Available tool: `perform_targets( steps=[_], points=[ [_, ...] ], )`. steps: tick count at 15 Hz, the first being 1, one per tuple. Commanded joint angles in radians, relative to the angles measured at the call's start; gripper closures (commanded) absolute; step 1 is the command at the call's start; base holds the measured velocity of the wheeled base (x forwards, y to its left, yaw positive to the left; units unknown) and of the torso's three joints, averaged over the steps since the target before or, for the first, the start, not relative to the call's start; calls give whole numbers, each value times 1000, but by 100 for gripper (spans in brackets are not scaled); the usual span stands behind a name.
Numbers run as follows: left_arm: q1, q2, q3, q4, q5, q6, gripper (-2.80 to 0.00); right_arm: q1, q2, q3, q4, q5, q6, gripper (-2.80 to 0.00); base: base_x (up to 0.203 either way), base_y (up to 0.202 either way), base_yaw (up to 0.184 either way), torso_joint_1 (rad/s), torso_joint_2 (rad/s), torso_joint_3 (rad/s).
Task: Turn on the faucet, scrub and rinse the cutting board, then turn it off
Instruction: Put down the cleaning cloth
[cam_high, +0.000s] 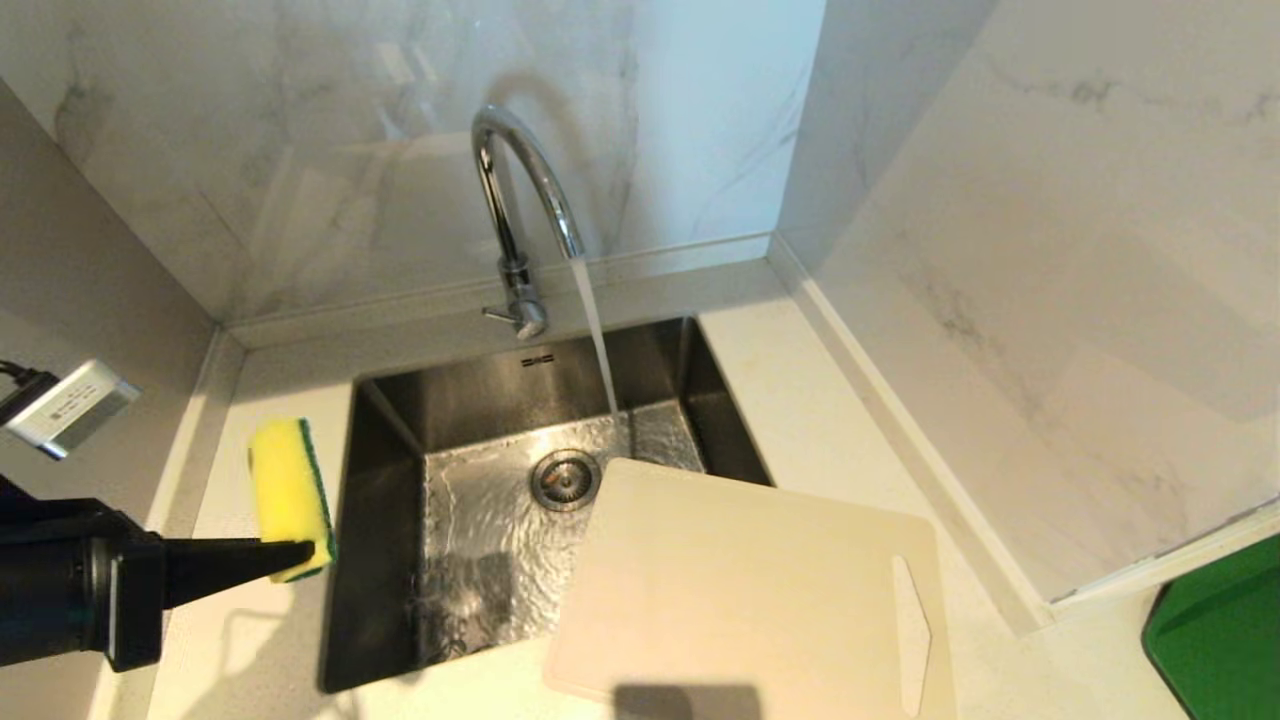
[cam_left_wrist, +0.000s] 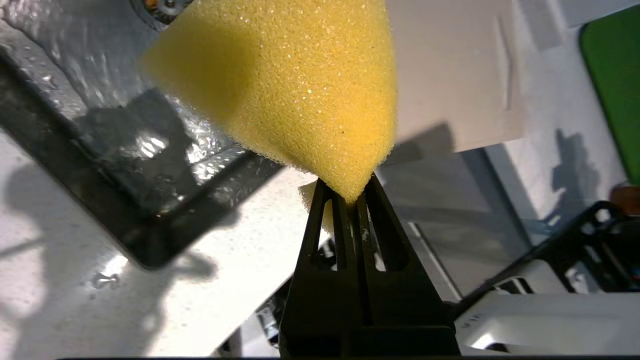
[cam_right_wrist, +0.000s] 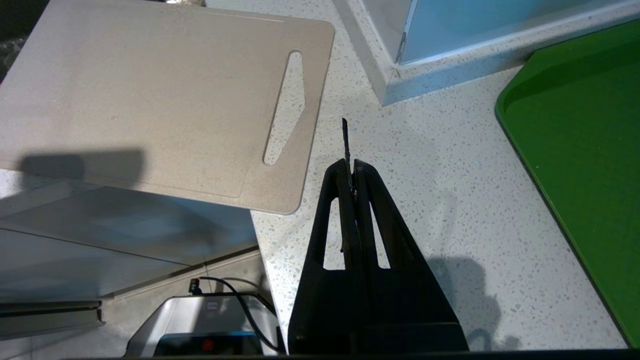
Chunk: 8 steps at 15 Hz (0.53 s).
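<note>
Left gripper (cam_high: 300, 555) clamped on yellow sponge (cam_high: 288, 495); beige slotted cutting board (cam_high: 740, 590) overhanging sink (cam_high: 385, 560); faucet (cam_high: 520, 215) running

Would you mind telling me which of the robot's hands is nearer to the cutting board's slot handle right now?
The right. The right hand, shut and empty, hovers over the counter just beside the cutting board at its slot-handle end. The left hand holds the sponge on the sink's left side.

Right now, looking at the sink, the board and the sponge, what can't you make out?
- Cutting board: its near edge is cut off by the bottom of the head view.
- Sponge: its green side is hidden behind the yellow foam in the left wrist view.
- Right end effector: outside the head view.
- Sink: the sponge hides much of it in the left wrist view.
</note>
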Motion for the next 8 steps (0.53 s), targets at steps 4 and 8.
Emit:
perform_targets(
  steps=[4,8],
  points=[
    [41,174,-101,138,26,88,0,0,0,0,3,0,0,0,0,0,0,0,0,0],
    [131,291,-267,321,92,146,0,0,0,0,3,0,0,0,0,0,0,0,0,0]
  ],
)
